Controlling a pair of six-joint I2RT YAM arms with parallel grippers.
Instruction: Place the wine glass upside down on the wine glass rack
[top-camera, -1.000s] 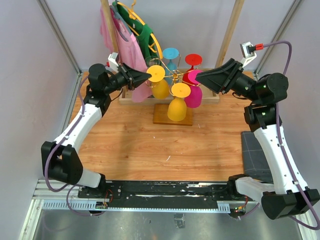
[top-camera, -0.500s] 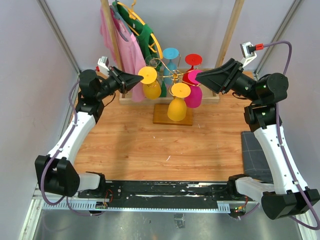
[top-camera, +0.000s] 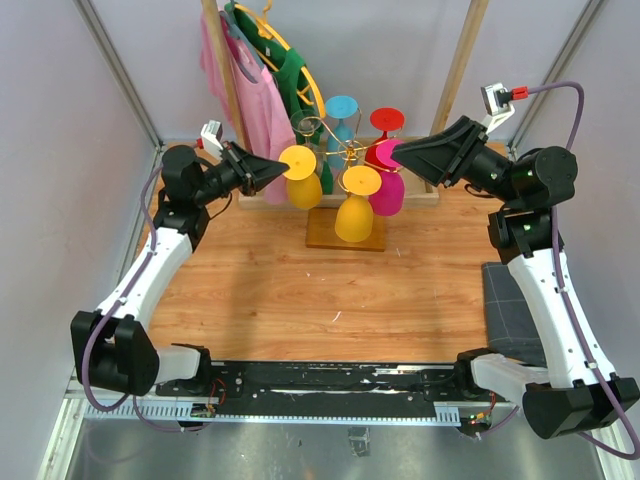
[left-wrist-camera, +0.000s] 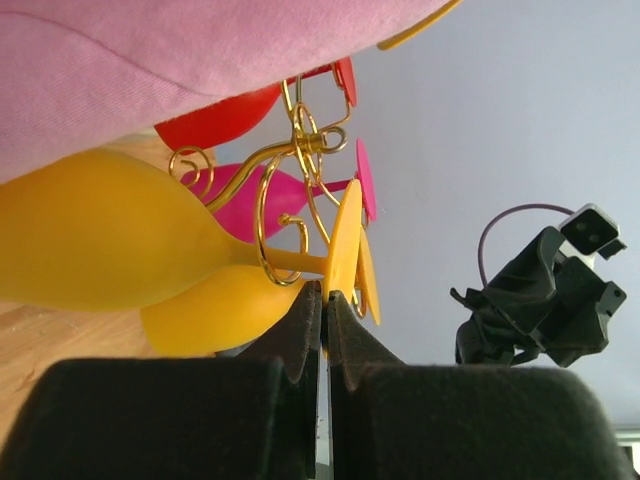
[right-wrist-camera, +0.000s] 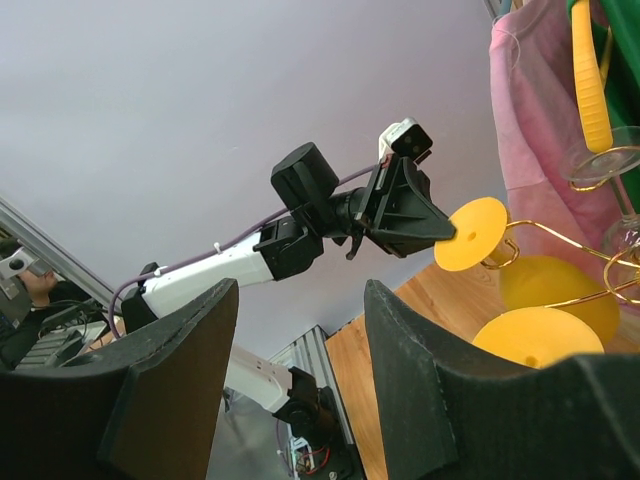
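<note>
From above, hanging glasses (top-camera: 350, 215) mask the post of the wine glass rack (top-camera: 322, 235). In the left wrist view pink cloth (left-wrist-camera: 150, 50) overlaps the rack's top at 12 o'clock, the yellow wine glass (left-wrist-camera: 110, 240) runs off at 9 o'clock, and the left fingers (left-wrist-camera: 290, 340) are cut off at 6 o'clock.

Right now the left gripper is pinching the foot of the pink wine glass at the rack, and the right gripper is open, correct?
Wrong colour. The left gripper is pinching the foot of a yellow wine glass, as the left wrist view shows. The right gripper is open, as you say.
</note>
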